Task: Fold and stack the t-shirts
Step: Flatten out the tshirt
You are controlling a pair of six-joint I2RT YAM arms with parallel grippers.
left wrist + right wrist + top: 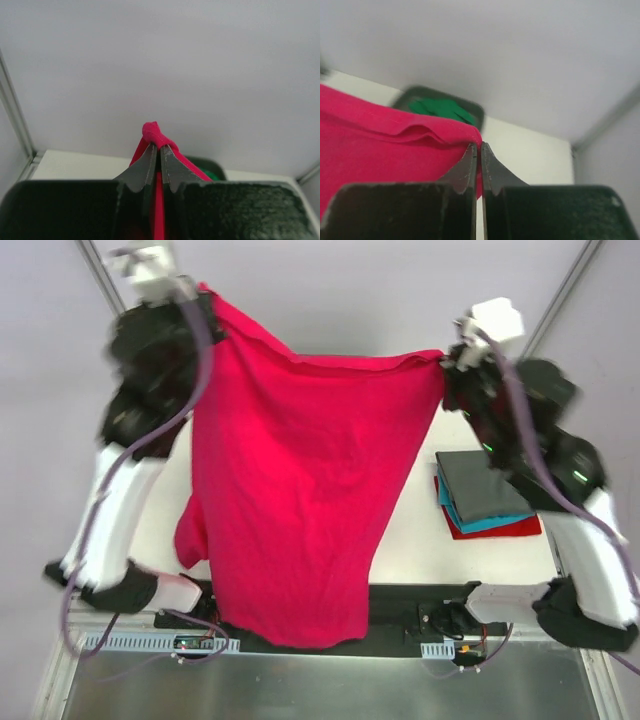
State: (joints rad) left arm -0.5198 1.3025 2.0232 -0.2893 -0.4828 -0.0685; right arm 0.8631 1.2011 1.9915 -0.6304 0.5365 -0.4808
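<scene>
No words, numbers or signs can be read in any view. The crimson-pink t-shirt (pixel 300 470) is plain cloth with no print to read. The folded t-shirts (pixel 485 495) on the right show no label that can be read.

The crimson-pink t-shirt (pixel 300 490) hangs spread in mid-air from its top corners. Beside it, the dark grey t-shirt (pixel 480 485), teal t-shirt (pixel 487 524) and red t-shirt (pixel 500 532) lie folded, stacked.
</scene>
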